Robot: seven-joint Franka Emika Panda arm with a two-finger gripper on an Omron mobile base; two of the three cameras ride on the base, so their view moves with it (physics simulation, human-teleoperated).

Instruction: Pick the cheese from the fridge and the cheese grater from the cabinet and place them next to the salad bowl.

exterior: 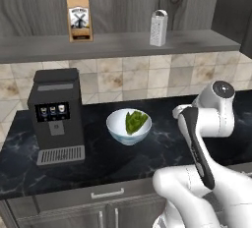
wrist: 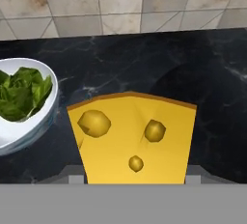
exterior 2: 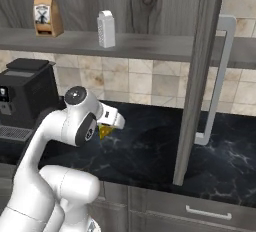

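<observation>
cheese [wrist: 132, 138] | held in hand [wrist: 130, 179] | wide edge faces tiled wall [wrist: 125, 1]

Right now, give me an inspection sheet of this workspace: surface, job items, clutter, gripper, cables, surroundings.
Surface: black marble counter, tiled wall behind.
Job's things: cheese held over the counter, right of the salad bowl in the hand view; cheese grater upright on the cabinet shelf.
Clutter: brown paper bag on the shelf; coffee machine left of the bowl.
Gripper: gripper shut on the cheese.
Cables: nothing seen.
Surroundings: open cabinet door at right; drawers below.
</observation>
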